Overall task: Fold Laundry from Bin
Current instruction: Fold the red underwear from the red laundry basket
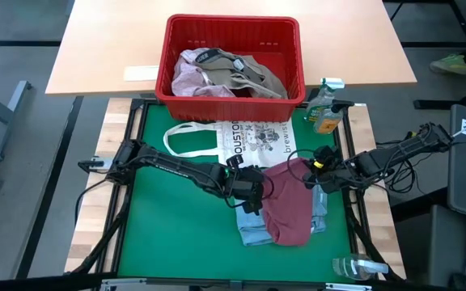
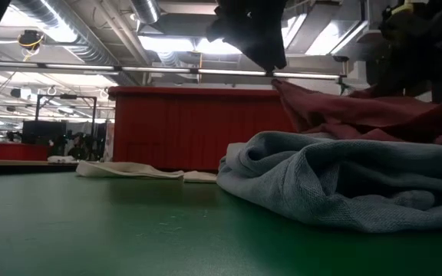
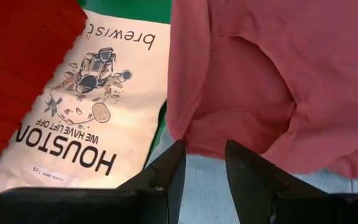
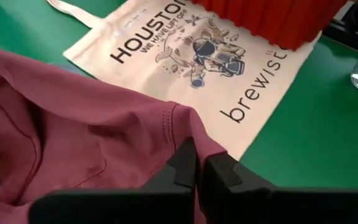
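I see my left gripper (image 1: 252, 196) just right of centre in the high view, its dark fingers (image 3: 166, 171) a narrow way apart, with the maroon cloth garment (image 1: 290, 208) hanging just past their tips and nothing caught between them. That garment lies rumpled on the light blue cloth piece (image 1: 257, 230), lower centre-right of the green table mat (image 1: 176, 234). My right gripper (image 1: 314, 179) sits right of centre at the maroon garment's upper right edge; in the right wrist view its fingers (image 4: 185, 163) are pressed together on that edge, pinching it. The red slotted plastic bin (image 1: 231, 28) stands at top centre, holding pale pink (image 1: 188, 77) and khaki-grey cloth pieces (image 1: 257, 73). The flat white tote bag printed "HOUSTON" (image 1: 245, 139) lies between bin and garments.
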You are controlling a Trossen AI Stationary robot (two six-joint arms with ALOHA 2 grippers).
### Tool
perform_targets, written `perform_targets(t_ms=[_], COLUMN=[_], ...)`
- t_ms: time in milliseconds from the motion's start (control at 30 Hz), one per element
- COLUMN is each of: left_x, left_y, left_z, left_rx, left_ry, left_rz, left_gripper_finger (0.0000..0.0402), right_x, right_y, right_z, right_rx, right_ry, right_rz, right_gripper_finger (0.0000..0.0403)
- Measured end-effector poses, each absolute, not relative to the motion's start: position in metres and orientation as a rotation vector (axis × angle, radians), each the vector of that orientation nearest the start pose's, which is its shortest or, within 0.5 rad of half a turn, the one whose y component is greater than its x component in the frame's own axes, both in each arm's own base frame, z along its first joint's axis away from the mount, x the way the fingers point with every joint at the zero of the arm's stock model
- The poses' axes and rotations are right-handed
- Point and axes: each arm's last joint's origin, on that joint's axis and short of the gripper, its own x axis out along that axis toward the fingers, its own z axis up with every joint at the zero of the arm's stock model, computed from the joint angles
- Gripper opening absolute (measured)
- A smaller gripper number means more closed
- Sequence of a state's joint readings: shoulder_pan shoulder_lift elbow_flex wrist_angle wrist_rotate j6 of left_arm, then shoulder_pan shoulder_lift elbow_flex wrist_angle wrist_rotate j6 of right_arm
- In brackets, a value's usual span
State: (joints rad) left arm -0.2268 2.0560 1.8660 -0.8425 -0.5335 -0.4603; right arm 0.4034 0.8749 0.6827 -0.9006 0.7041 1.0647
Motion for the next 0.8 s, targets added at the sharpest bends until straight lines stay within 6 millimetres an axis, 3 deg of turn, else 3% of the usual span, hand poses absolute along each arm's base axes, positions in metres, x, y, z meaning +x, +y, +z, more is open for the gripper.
perform_targets(t_ms=[333, 600, 800], left_x=[0.426, 0.427, 0.442], left_y=[-0.088, -0.115, -0.136], left_z=[0.265, 0.259, 0.231], left_rx=[-0.016, -0.102, -0.085], left_ry=[0.974, 1.021, 0.996], left_rz=[0.461, 0.251, 0.194], left_gripper_finger=[0.0109, 0.0109, 0.0109], right_x=[0.139, 0.139, 0.139], right_y=[0.039, 0.039, 0.04], right_z=[0.237, 0.237, 0.237], right_rx=[0.402, 0.402, 0.407], right_ry=[0.686, 0.686, 0.693], right_rz=[-0.696, -0.696, -0.688], right_gripper_finger=[0.0011, 0.0012, 0.0012])
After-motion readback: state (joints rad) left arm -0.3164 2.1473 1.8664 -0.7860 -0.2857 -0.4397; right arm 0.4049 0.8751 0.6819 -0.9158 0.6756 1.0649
